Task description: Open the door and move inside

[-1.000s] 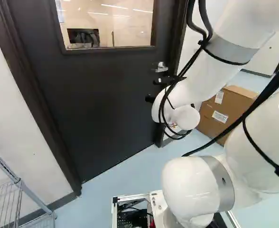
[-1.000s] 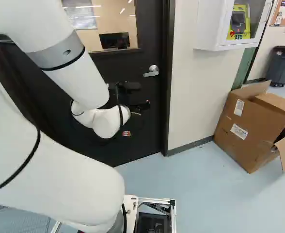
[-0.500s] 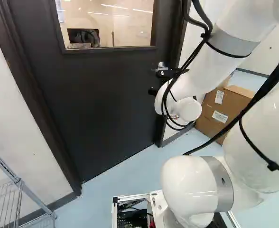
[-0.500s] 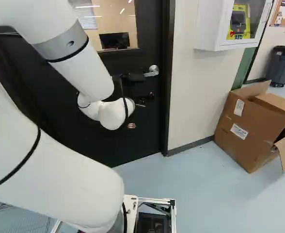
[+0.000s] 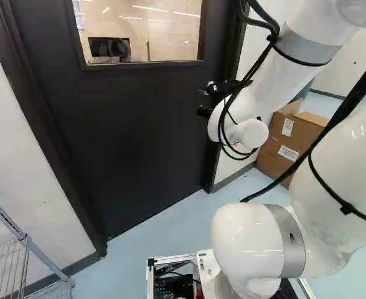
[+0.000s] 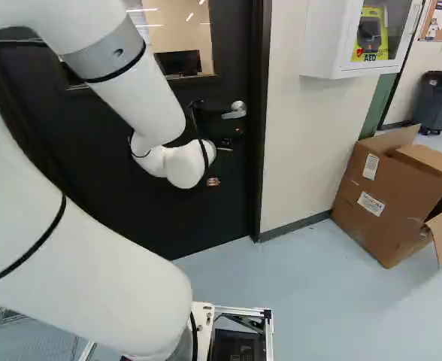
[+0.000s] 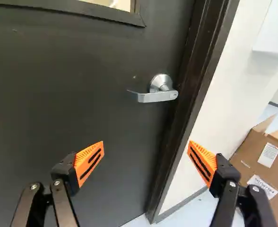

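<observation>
1) Left base view: kept the base (image 5: 208, 268) parked over the last second, moving only the arm (image 5: 248, 240)
2) Raised the wrist (image 6: 183, 167) and carried it across toward the latch side of the door (image 7: 82, 99), bringing the gripper (image 7: 146, 149) nearer to handle height; read as lining up for the grasp, with no opening begun
3) Held the fingers spread wide, with nothing gripped between the orange pads (image 7: 88, 161)
4) Found the lever handle (image 7: 158, 96) on the door near its latch edge, ahead of the fingertips and offset toward the window (image 7: 115, 4), apart from both pads; appeared level, so probably not yet pressed
5) Left the door closed against the frame (image 7: 200, 71), unchanged despite the arm's shift; likely called for a little more rise, then a forward reach to the lever before turning it and testing the door
6) Risked knocking a finger on the frame or the wall (image 7: 238, 94) beyond, or slipping off the lever if pressed off-centre
7) Left the room behind the window for last, to be entered only after clearing the doorway
</observation>
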You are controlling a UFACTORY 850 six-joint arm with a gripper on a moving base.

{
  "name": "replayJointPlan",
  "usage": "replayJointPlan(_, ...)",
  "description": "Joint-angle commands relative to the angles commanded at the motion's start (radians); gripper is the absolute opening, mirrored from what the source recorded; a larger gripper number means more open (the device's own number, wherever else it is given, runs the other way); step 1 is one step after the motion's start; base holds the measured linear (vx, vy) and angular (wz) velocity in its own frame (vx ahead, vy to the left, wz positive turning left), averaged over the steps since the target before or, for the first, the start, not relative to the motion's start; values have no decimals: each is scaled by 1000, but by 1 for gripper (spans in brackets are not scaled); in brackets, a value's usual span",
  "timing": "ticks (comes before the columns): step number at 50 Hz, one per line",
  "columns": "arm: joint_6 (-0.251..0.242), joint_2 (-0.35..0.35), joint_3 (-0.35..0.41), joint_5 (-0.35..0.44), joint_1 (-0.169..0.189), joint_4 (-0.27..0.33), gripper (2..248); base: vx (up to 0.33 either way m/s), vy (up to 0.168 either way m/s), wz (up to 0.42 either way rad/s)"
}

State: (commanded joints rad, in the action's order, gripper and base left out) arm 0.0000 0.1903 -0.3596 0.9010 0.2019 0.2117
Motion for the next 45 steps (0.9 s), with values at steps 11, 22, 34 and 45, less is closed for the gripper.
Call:
replayJointPlan(11, 0, -12, -37, 30, 27, 81, 247, 0, 0, 0)
replayJointPlan(22, 0, -28, -77, 60, 52, 166, 247, 0, 0, 0)
replayJointPlan(34, 0, -50, -126, 84, 78, 269, 247, 0, 0, 0)
replayJointPlan(45, 0, -73, -173, 104, 101, 357, 247, 0, 0, 0)
